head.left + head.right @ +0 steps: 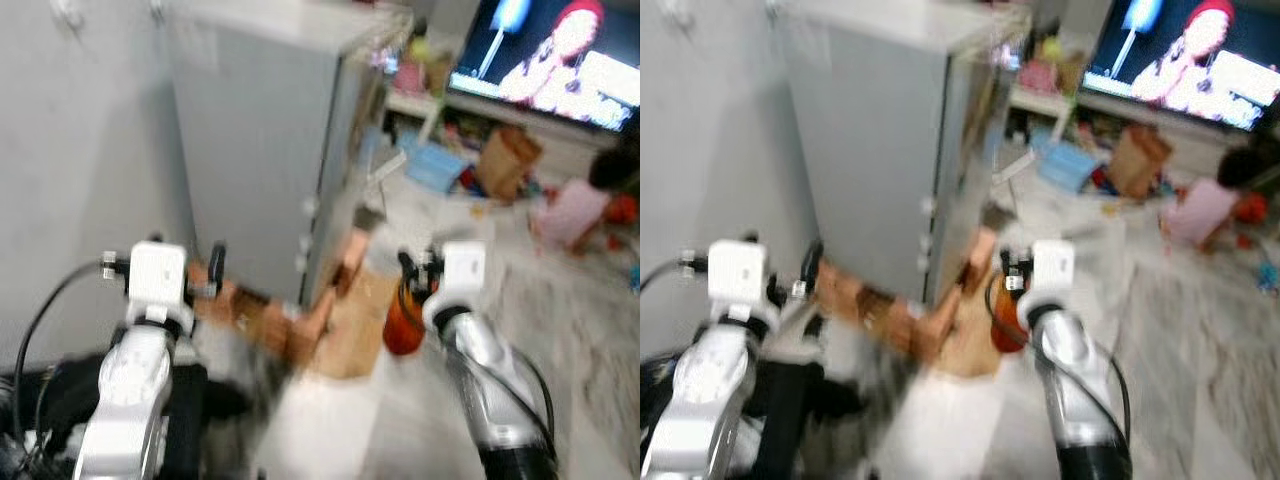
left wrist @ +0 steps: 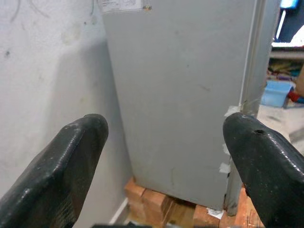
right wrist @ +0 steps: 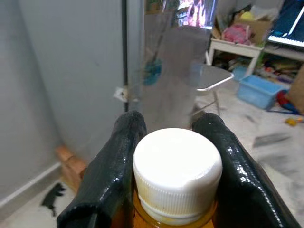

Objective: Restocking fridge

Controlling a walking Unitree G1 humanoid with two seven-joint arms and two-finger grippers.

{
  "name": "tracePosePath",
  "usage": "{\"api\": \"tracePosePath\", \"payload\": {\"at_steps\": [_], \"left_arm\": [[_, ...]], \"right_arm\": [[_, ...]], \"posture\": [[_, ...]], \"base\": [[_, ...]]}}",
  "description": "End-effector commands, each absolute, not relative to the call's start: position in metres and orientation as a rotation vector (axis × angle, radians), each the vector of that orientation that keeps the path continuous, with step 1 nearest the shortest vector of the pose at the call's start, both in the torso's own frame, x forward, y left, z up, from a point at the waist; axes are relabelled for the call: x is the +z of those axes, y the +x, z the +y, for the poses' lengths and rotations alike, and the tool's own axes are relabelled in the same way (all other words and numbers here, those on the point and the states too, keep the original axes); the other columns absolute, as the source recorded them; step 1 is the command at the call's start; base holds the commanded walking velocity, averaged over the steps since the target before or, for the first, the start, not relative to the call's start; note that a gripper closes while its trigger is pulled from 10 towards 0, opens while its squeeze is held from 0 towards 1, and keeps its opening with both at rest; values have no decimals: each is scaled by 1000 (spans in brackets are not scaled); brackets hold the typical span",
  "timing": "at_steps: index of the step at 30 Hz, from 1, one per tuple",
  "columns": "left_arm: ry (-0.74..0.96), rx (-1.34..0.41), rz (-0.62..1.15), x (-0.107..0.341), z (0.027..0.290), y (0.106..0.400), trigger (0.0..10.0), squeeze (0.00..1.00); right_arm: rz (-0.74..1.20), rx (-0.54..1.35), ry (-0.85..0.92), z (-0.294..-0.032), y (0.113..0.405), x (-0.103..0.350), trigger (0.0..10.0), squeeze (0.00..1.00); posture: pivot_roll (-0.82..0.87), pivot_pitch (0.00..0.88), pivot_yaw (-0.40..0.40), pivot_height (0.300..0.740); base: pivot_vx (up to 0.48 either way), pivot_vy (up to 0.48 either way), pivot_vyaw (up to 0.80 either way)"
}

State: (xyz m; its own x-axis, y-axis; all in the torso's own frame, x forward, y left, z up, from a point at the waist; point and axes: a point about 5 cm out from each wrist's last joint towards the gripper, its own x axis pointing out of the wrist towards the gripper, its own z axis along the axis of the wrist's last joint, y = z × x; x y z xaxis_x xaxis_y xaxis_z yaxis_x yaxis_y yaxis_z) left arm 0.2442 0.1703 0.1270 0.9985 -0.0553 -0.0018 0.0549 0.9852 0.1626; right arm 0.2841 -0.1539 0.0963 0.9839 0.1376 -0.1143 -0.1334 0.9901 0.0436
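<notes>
Grey sheet metal makes up the biggest thing in front of the robot: a small fridge standing against a pale wall, raised on a row of reddish bricks, with its door side turned away toward the room, so the claws face its blank flank. Beyond it the tiled floor is scattered with household clutter, a television glows at the back, and a person in pink sits low on the floor. The right claw is clamped on the neck of an orange bottle, one finger on each side just under its white screw cap, and the bottle hangs below the claw, near the fridge's front corner. Judged from its look, the bottle is stiff plastic, probably filled and so fairly heavy for a neck hold; the ribbed cap and the shoulder beneath it give the fingers a ledge, which seems the safest place to carry it, though a smooth wet body would slip if grasped lower, and swinging could work it loose. The left claw is spread wide and holds nothing, pointed at the fridge's side and well apart from the bottle. Stocking has not begun; the door has yet to be reached.
</notes>
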Motion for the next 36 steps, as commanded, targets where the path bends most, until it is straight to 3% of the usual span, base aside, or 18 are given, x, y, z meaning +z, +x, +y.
{"api": "tracePosePath", "payload": {"at_steps": [1, 11, 15, 29, 36], "left_arm": [[158, -101, -36, 134, 159, 247, 10000, 0], [188, -113, -45, 136, 157, 248, 10000, 0], [134, -110, -41, 135, 157, 248, 10000, 0], [137, -89, -45, 137, 157, 249, 10000, 0], [128, -82, -45, 137, 158, 249, 10000, 0]], "right_arm": [[53, 99, 16, -165, 288, 111, 10000, 0], [55, 89, 21, -166, 289, 109, 10000, 0], [68, 87, 11, -165, 290, 107, 10000, 0], [67, 96, 5, -164, 291, 106, 10000, 0], [70, 94, 4, -165, 290, 105, 10000, 0]], "posture": [[85, 0, -71, 740], [94, 0, -70, 740], [97, 0, -71, 740], [100, 0, -75, 740], [96, 0, -74, 740]], "base": [[480, 0, 0], [466, 0, 0], [412, 0, -800], [0, 0, -35], [0, -290, 0]]}}
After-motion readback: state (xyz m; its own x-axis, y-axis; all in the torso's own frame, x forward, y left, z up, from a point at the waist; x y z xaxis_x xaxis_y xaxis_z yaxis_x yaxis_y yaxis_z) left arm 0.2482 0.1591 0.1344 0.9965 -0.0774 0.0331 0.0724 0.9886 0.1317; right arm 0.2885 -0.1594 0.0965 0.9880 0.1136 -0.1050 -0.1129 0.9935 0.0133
